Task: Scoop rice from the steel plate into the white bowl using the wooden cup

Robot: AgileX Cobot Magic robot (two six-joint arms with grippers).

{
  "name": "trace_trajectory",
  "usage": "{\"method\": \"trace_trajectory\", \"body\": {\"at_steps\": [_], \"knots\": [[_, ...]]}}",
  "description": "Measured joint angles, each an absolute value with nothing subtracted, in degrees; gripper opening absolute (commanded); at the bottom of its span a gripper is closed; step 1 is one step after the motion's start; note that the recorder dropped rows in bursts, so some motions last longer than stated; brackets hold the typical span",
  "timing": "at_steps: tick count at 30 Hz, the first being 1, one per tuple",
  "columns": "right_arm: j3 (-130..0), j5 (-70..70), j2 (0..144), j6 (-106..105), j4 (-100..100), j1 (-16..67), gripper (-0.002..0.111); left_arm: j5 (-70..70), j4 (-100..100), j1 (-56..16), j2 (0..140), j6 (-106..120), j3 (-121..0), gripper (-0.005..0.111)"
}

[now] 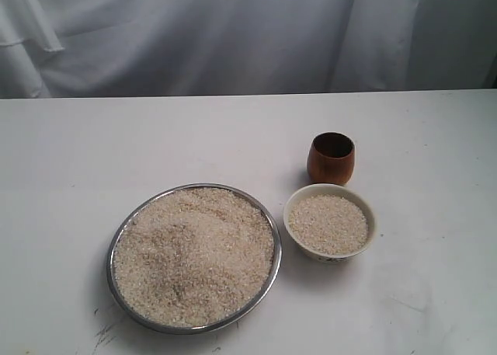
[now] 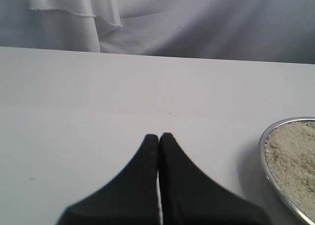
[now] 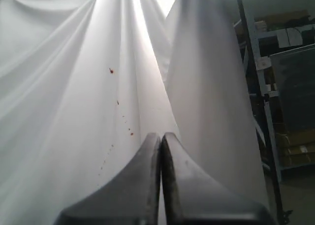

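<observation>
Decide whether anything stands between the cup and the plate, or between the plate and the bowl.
Nothing visible does. Only bare table separates the cup from the plate; the bowl sits just off that line, beside the plate, a narrow gap between them.

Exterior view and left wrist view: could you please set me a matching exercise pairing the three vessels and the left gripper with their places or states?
Things:
1. steel plate
2. white bowl
3. wooden cup
4. left gripper

Places or states:
a. upright, rearmost vessel
b. jaws shut, above the table
c. front left, heaped with rice
d. front right, beside the largest dish

Pairs: 1-c; 2-d; 3-a; 4-b
</observation>
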State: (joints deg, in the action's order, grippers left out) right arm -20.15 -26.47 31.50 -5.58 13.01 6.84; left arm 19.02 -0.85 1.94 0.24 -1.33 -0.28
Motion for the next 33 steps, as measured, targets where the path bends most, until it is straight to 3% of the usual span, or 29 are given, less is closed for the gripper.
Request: {"method": "trace_trajectory", "body": {"at_steps": [8, 19, 25, 33], "knots": [[-35.4, -27.7, 59.7, 1.1, -3.0, 6.8, 0.000, 19.0, -0.9, 1.9, 0.2, -1.3, -0.3, 0.000], [-35.8, -55.9, 88.4, 28.2, -39.3, -2.0, 0.000, 19.0, -0.9, 1.9, 0.2, -1.3, -0.3, 0.000], [-36.2, -64.3, 99.6, 23.8, -44.8, -7.6, 0.000, 19.0, -0.9, 1.9, 0.2, -1.3, -0.3, 0.000], [-37.1, -68.8, 110.3, 11.5, -54.9, -8.2, 0.000, 19.0, -0.9, 1.9, 0.2, -1.3, -0.3, 0.000]]}}
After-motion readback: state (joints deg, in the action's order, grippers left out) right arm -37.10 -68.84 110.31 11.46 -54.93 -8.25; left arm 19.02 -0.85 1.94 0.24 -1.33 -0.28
